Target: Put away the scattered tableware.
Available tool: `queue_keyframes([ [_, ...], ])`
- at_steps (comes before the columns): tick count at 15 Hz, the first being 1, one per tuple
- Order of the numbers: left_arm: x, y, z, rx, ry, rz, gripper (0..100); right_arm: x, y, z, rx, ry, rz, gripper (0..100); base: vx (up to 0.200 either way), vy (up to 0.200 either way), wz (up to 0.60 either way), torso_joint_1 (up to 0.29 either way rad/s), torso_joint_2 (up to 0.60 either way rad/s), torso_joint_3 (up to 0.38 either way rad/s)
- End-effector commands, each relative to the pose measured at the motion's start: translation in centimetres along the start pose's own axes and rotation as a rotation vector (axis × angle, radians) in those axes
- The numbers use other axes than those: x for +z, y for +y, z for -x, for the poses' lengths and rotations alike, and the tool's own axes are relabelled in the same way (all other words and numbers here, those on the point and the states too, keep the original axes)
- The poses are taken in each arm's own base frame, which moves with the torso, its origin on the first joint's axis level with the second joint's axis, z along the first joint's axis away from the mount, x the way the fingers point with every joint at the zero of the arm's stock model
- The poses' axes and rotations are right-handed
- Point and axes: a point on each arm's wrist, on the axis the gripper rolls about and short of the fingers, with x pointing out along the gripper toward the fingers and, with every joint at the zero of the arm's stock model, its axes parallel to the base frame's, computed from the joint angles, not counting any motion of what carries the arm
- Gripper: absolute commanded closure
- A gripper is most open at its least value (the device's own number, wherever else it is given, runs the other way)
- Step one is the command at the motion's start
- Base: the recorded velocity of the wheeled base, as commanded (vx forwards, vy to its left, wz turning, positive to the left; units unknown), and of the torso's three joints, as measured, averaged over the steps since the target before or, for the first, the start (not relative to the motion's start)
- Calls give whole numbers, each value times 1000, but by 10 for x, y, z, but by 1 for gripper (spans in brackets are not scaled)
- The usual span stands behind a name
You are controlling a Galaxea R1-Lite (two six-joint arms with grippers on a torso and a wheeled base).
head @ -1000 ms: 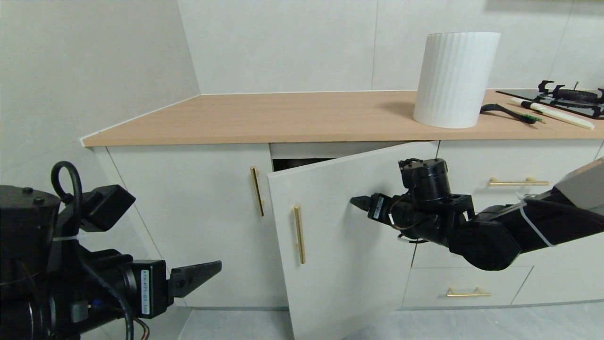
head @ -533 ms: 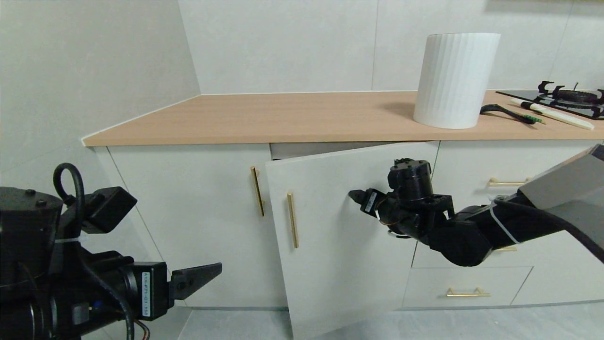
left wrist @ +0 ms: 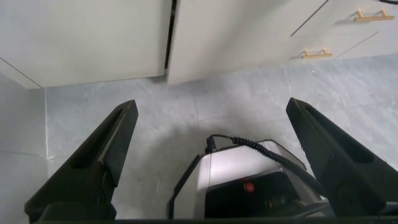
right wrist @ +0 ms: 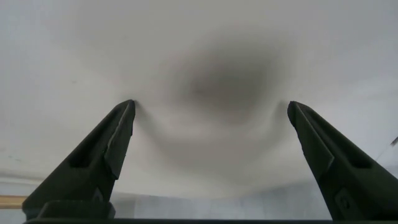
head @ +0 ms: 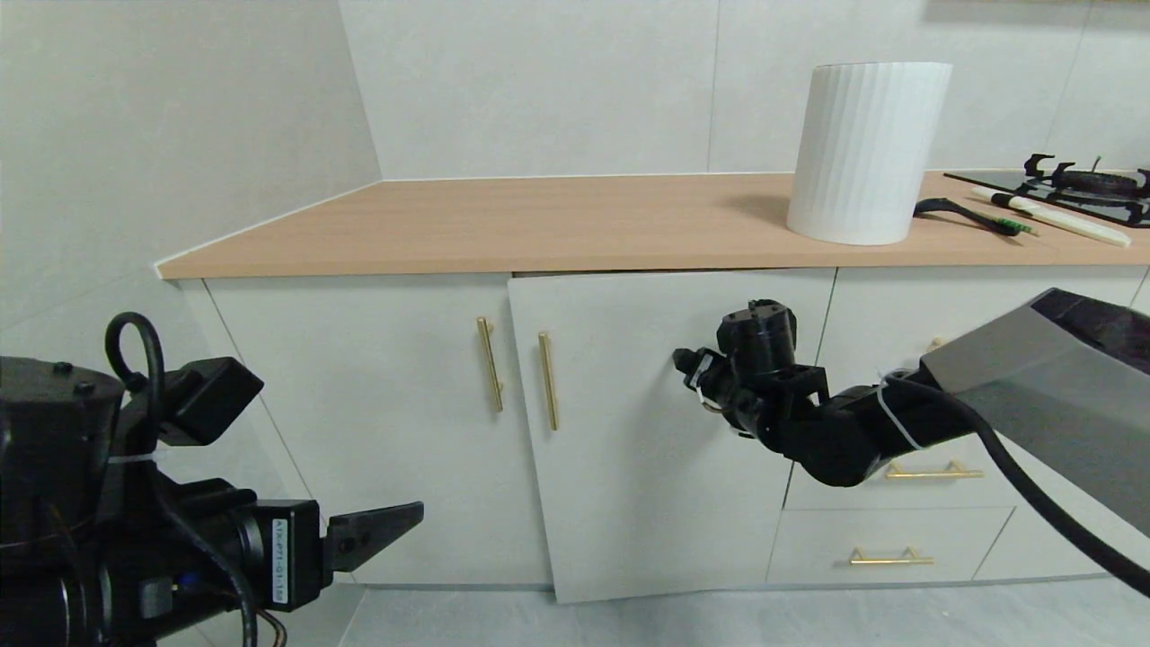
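Black fingers (right wrist: 93, 168) of the right gripper (right wrist: 209, 107) stand wide apart and grip nothing; both tips press on the flat white cabinet door (head: 647, 431), well aside from its thin gold bar handle (head: 548, 380). This door looks shut or almost shut under the light wooden countertop (head: 539, 220). The left gripper (left wrist: 211, 107) hangs low over the grey tiled floor (left wrist: 186, 118), its fingers also spread and empty. On the countertop, a black-handled utensil (head: 966, 214) and a long cream utensil (head: 1051, 217) lie just beside the tall white ribbed container (head: 867, 153). We judge that the step in hand is pushing the door closed. The next move calls for a straight retreat of the right arm, then a reach to these utensils.
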Motion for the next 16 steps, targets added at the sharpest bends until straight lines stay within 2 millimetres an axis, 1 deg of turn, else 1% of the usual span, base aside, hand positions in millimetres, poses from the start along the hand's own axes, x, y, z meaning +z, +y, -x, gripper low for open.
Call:
queue_keyframes([
  [1, 0, 0, 0, 1, 1, 0, 0, -6, -4, -16, -38, -25, 0, 0, 0, 0, 0, 0, 0, 0],
  [5, 0, 0, -1, 0, 3, -1, 0, -4, -7, -26, -70, -61, -8, 0, 0, 0, 0, 0, 0, 0],
  [8, -1, 0, -2, 3, 7, 0, 0, -2, -6, -24, -66, -63, -10, 0, 0, 0, 0, 0, 0, 0],
  [10, -1, 0, -2, 3, 7, 0, 0, 2, -4, -18, -61, -65, -11, 0, 0, 0, 0, 0, 0, 0],
  [12, 0, 0, -1, 2, 4, -1, 0, 12, -2, 6, -23, -36, -9, 0, 0, 0, 0, 0, 0, 0],
  [14, 0, 0, 1, 0, -1, -2, 0, 30, -3, 53, 114, 64, -4, 0, 0, 0, 0, 0, 0, 0],
  [15, 0, 0, 1, -1, -3, -2, 0, 36, -4, 67, 159, 94, -3, 0, 0, 0, 0, 0, 0, 0],
  [16, 0, 0, 2, -2, -6, -2, 0, 49, -8, 99, 262, 147, 9, 0, 0, 0, 0, 0, 0, 0],
])
